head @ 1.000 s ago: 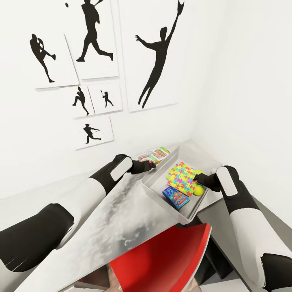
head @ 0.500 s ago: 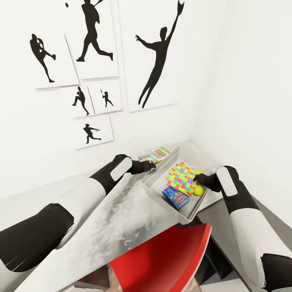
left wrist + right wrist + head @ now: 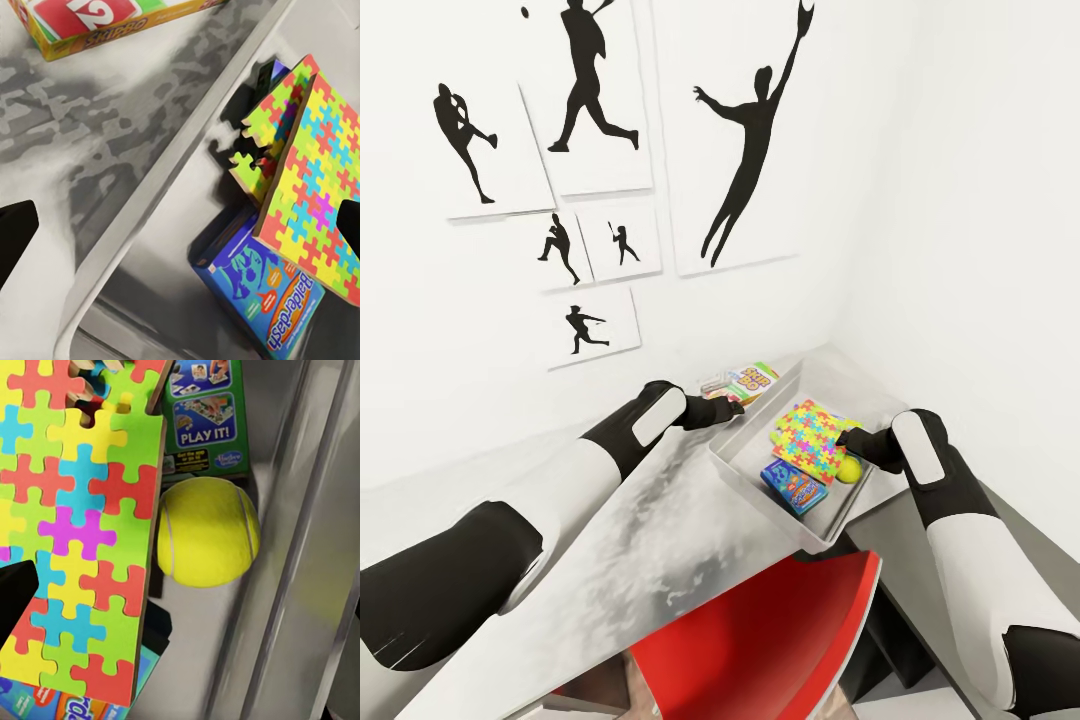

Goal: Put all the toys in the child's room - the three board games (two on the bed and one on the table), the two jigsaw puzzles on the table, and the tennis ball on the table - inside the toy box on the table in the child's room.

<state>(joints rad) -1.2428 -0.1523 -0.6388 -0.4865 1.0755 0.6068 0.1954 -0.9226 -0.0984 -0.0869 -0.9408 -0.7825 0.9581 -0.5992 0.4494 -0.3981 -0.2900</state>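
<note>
- My left gripper (image 3: 736, 407) hangs just over the toy box's far-left wall; in the left wrist view only 2 dark tips show, 1 at each side edge, so the fingers (image 3: 15, 229) are spread wide apart w/ nothing between them.
- My right gripper (image 3: 847, 438) sits low inside the toy box, at the edge of the jigsaw puzzles and right by the tennis ball. Just 1 dark fingertip shows in the right wrist view; can't tell if those fingers are apart or together.
- Jigsaw puzzles (image 3: 808, 441): 2 multicolour sheets stacked and tilted inside the box, leaning over the blue game.
- Tennis ball (image 3: 208, 531): yellow-green, on the box floor, just beside the puzzle edge and near the box's right wall.
- Blue board game (image 3: 264, 281) lies on the box floor, partly under the puzzles; a green board game (image 3: 204, 414) lies beyond the ball, also in the box.
- Toy box (image 3: 748, 482): light grey, on the table (image 3: 630, 540) near its right end.
- Yellow-green card game box (image 3: 750, 380) lies on the table outside the toy box, just past its far-left wall.
- Red chair (image 3: 760, 640) stands below the table edge; black silhouette pics (image 3: 745, 150) on the white wall.
</note>
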